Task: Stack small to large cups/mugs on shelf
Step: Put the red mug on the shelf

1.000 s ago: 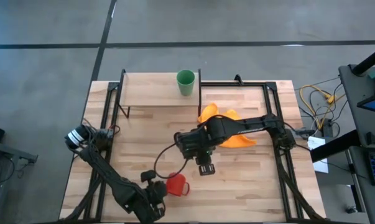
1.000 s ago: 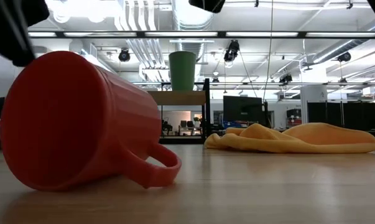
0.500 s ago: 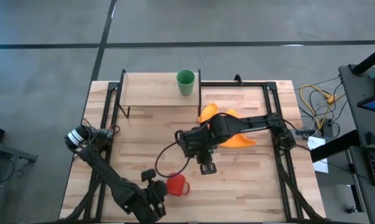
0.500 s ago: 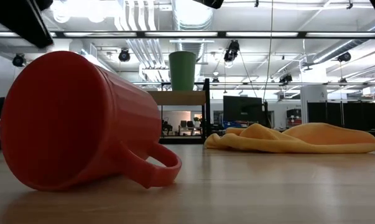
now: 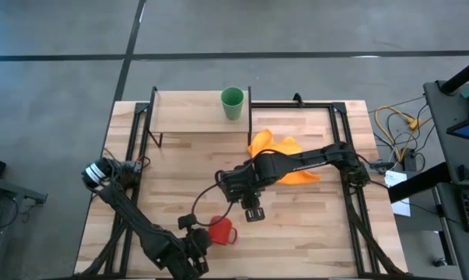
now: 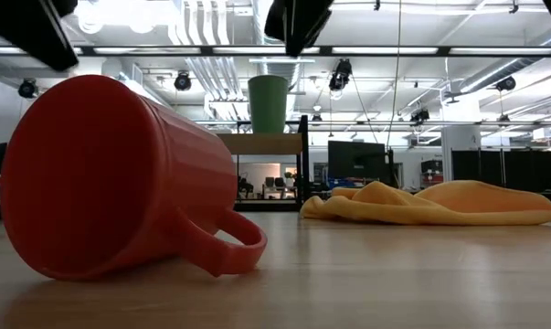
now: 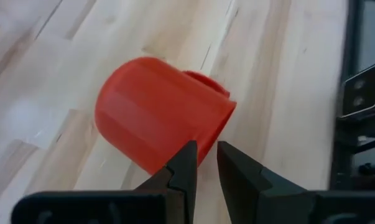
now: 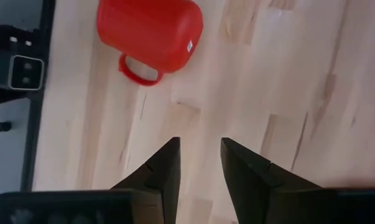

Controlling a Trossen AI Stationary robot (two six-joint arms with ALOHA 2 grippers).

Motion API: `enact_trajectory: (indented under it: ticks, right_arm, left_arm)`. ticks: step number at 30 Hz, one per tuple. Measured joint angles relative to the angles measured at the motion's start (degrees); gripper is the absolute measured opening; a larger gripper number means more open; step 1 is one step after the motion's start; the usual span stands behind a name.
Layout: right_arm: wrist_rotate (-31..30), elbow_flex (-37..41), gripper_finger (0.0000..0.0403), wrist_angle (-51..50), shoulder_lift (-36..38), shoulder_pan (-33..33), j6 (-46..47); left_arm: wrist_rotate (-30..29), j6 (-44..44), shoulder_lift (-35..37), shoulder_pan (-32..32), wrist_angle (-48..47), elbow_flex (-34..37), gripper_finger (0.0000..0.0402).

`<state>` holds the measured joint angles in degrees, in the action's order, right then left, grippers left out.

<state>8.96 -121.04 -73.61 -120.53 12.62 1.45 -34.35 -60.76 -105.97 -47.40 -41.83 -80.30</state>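
Observation:
The red mug (image 5: 221, 231) lies on its side on the tabletop near the front edge, resting on its wall and handle (image 6: 234, 242). It also shows in the left wrist view (image 7: 156, 118) and the right wrist view (image 8: 151, 28). The green cup (image 5: 232, 102) stands upright on the shelf board (image 5: 191, 110) at the back. No clear glass cup shows. My left gripper (image 7: 204, 163) hovers just left of and above the mug, its fingers a narrow gap apart. My right gripper (image 5: 252, 213) hangs above the table behind the mug, open and empty, fingers pointing down (image 8: 199, 146).
A crumpled orange cloth (image 5: 285, 159) lies on the table under my right arm, right of centre. Black metal posts (image 5: 152, 117) frame the shelf, and black rails (image 5: 351, 179) run along both table sides. Bare planks (image 5: 312, 233) lie right of the mug.
My right gripper has lowered a little and now shows at the top of the low view. My left gripper has shifted slightly above the mug. The mug has stayed where it was.

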Motion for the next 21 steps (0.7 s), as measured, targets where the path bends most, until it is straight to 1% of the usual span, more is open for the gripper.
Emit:
enact_trajectory:
  ticks: [8, 15, 17, 21]
  right_arm:
    - [0.0, 7.0, 0.0109, 8.1, 0.0, -1.3, 1.2]
    - [0.5, 9.7, 0.0109, 10.0, 0.0, -3.3, 1.5]
    - [2.0, 10.8, 0.0109, 10.1, 0.0, -3.6, 1.8]
    - [6.3, 13.0, 0.0109, 10.5, 0.0, -3.8, 5.3]
  left_arm:
    - [-0.1, -0.1, -4.4, -0.1, -1.3, -0.9, 0.0049]
    - [-2.3, -0.4, -4.7, 0.1, -1.3, -1.4, 0.0049]
    - [-2.5, -0.4, -4.7, 0.1, -1.2, -1.6, 0.0049]
    - [-3.2, -0.4, -4.7, 0.2, -1.3, -1.7, 0.0049]
